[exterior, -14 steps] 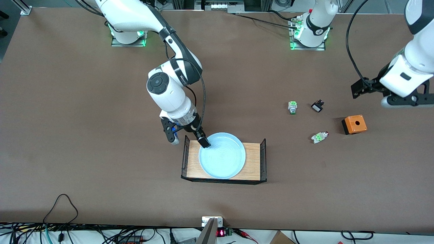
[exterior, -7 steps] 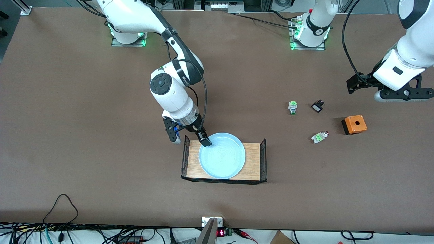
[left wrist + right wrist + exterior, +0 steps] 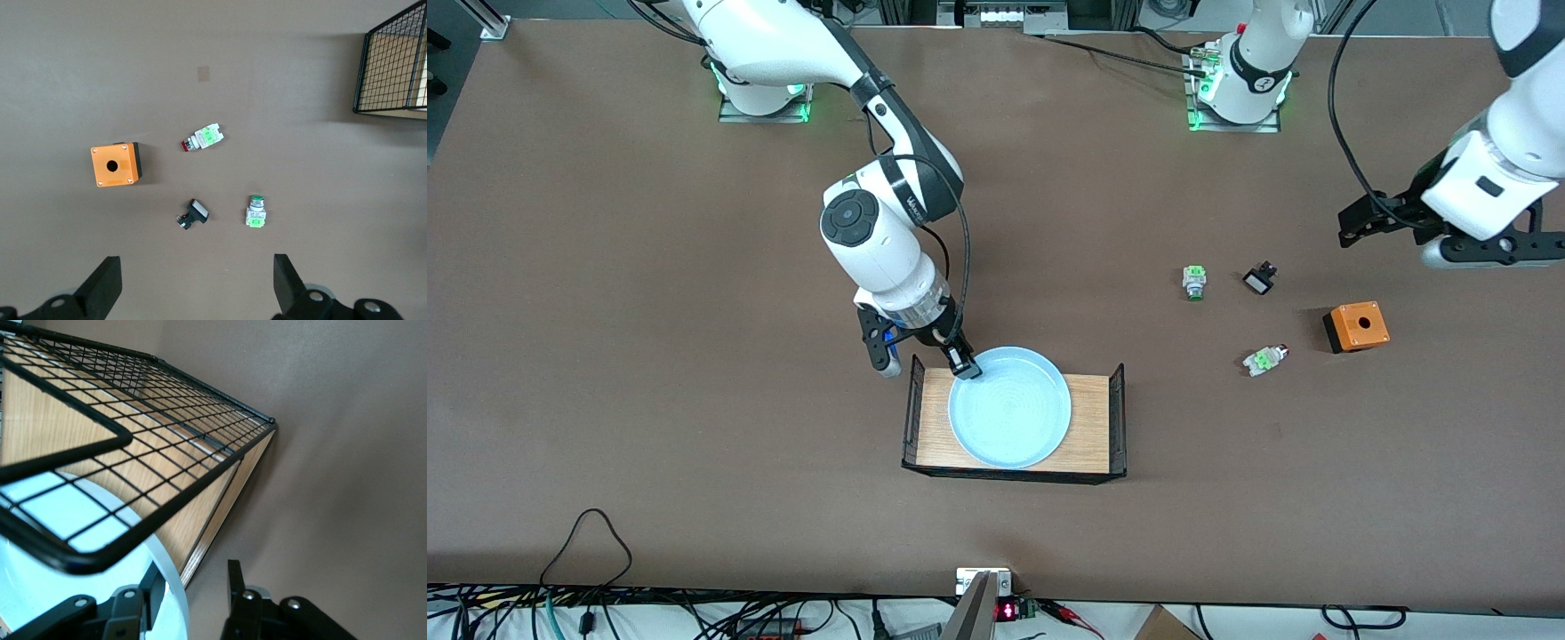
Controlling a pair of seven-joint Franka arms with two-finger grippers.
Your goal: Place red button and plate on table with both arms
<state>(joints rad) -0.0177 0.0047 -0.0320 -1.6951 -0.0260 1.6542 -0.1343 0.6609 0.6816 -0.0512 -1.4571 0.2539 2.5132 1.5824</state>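
The pale blue plate [image 3: 1009, 409] lies on the small wooden shelf [image 3: 1094, 418]. My right gripper [image 3: 959, 361] is down at the plate's rim on the side toward the robots' bases. In the right wrist view its fingers [image 3: 235, 577] straddle the rim [image 3: 175, 587]: one inside the plate, one outside with a gap showing, so the right gripper [image 3: 193, 577] is open. The red button [image 3: 1265, 359] lies on its side on the table toward the left arm's end. My left gripper [image 3: 1360, 227] hangs open and empty over bare table [image 3: 197, 287], with the red button [image 3: 203, 137] in its view.
An orange box [image 3: 1356, 325] with a round hole sits beside the red button. A green-ended button [image 3: 1194, 282] and a black switch [image 3: 1259, 279] lie a little farther from the front camera. The shelf has black mesh ends [image 3: 167, 407].
The right gripper's fingers have drawn closer together round the plate's rim, and it has shifted slightly along the rim. The left gripper has drifted a little toward the bases.
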